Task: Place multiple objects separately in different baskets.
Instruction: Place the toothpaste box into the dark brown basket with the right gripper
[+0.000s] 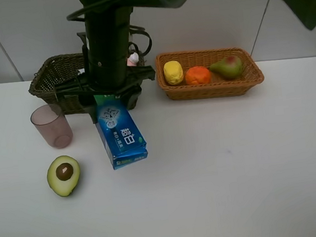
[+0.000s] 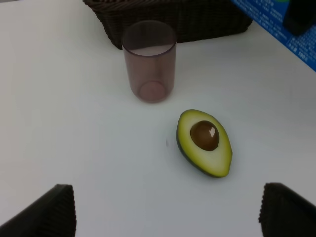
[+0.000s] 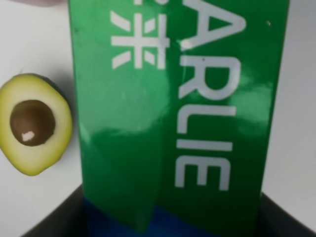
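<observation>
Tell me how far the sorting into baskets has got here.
Done: yellow lemon, orange and red-green pear lie in the light tan wicker basket; a pink white-capped bottle seems to stand in the dark wicker basket. In hand: the right gripper is shut on the blue-green toothpaste box. Remaining: halved avocado and translucent mauve cup on the white table; left gripper open, facing them.

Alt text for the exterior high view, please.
The right pincer grips a blue toothpaste box in front of the dark basket; a mauve cup and halved avocado sit beside it. The tan basket holds lemon, orange, pear.
</observation>
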### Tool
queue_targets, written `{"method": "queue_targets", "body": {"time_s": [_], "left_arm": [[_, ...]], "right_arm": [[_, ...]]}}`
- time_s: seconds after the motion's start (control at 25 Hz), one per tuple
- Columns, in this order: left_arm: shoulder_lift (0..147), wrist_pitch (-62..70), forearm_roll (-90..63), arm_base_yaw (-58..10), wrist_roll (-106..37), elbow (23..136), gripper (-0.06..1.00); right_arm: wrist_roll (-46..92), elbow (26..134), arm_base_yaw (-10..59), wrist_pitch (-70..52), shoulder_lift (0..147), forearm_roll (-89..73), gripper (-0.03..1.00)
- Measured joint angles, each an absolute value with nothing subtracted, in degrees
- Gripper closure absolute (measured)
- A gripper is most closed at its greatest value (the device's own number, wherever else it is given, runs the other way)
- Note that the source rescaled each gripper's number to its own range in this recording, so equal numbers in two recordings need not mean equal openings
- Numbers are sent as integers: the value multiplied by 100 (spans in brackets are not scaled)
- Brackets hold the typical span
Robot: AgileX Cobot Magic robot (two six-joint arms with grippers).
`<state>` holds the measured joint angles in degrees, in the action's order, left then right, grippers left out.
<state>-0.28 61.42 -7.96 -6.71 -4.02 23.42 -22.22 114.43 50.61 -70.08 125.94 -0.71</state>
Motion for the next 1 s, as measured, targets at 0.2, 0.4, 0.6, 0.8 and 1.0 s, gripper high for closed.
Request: {"method": "queue_targets", "body": {"time_s": [0.2,0.4,0.6,0.8,1.0], "left_arm": [[-28,6142,-796,-671,-402,2342,-4],[-28,6142,-796,-671,-402,2342,-4],[-28,6142,-796,-671,-402,2342,-4],[-28,6142,-796,-671,-402,2342,-4],[-28,6142,-796,-671,-402,2342,-4]], "right_arm": [[-1886,11781,5061,-7047,12594,209,61],[-1770,12248,5061,-7007,12594,866,61],[-1754,12383,5061,-6411,12594,1714,61],[-1751,12383,5061,-5689,12633,2553,61],[-1731,12419,5061,-5097,12774,3441,61]]}}
